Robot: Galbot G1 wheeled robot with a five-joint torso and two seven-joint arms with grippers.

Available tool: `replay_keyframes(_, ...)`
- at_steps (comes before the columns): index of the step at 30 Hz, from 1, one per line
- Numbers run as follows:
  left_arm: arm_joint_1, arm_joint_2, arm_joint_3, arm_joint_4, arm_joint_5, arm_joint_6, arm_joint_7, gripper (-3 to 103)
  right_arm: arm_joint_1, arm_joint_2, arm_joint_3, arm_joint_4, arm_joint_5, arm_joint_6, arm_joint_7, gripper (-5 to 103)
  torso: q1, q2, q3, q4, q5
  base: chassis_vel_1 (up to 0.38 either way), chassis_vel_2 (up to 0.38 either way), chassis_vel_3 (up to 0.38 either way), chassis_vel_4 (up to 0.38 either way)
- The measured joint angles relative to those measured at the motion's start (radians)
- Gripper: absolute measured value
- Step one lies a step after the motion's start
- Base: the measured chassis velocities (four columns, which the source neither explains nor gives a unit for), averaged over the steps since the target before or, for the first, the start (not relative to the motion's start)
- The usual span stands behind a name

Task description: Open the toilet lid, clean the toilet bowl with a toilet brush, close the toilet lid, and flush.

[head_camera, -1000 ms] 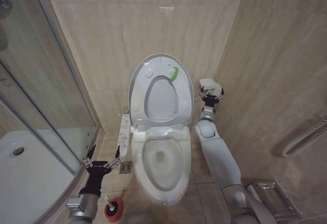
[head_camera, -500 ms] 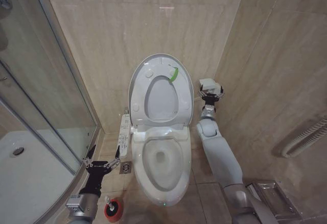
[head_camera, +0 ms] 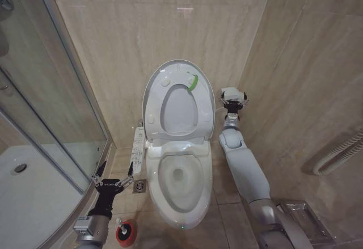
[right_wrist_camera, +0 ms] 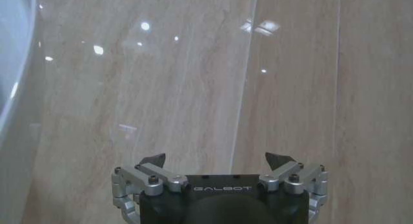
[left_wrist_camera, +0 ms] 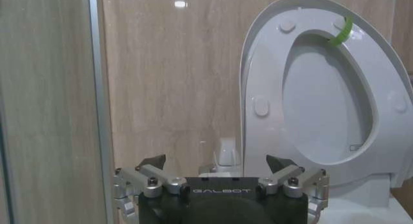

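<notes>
Glossy oval toilet lid (head_camera: 178, 104) upright; right hand (head_camera: 233, 99) beside, apparently spread.

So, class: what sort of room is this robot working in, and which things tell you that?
A small bathroom, most likely in a home or hotel. The toilet bowl with its toilet lid raised, the glass shower door and the tiled walls show it.

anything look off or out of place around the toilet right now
Nothing stands out. The toilet lid stands upright against the wall, the toilet bowl looks clean and intact, and the toilet brush sits in its red holder on the floor beside the open left gripper.
</notes>
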Motion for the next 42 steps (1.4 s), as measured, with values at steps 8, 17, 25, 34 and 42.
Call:
replay_keyframes(8,0.0,0.0,0.0,0.0,0.0,0.0,0.0,100,0.044,-0.031,-0.023,-0.026,0.007,-0.003,-0.033,100,0.0,0.0,0.0,0.0,-0.0001,0.0,0.0,0.0,0.0)
replay_keyframes(17,0.0,0.0,0.0,0.0,0.0,0.0,0.0,100,0.036,-0.038,-0.049,-0.018,0.038,-0.003,-0.14,100,0.0,0.0,0.0,0.0,0.0,0.0,0.0,0.0,0.0)
replay_keyframes(25,0.0,0.0,0.0,0.0,0.0,0.0,0.0,100,0.037,-0.027,-0.06,-0.024,0.02,0.014,-0.164,100,0.0,0.0,0.0,0.0001,-0.0001,0.0,0.0,0.0,0.0)
replay_keyframes(34,0.0,0.0,0.0,0.0,0.0,0.0,0.0,100,0.036,-0.046,-0.068,-0.022,0.066,0.023,-0.215,100,0.0,0.0,0.0,-0.0002,0.0,0.0,0.0,0.0,0.0)
replay_keyframes(42,0.0,0.0,0.0,0.0,0.0,0.0,0.0,100,0.038,-0.044,-0.073,-0.042,0.112,0.044,-0.27,100,0.0,0.0,0.0,-0.0003,-0.0001,0.0,0.0,0.0,0.0)
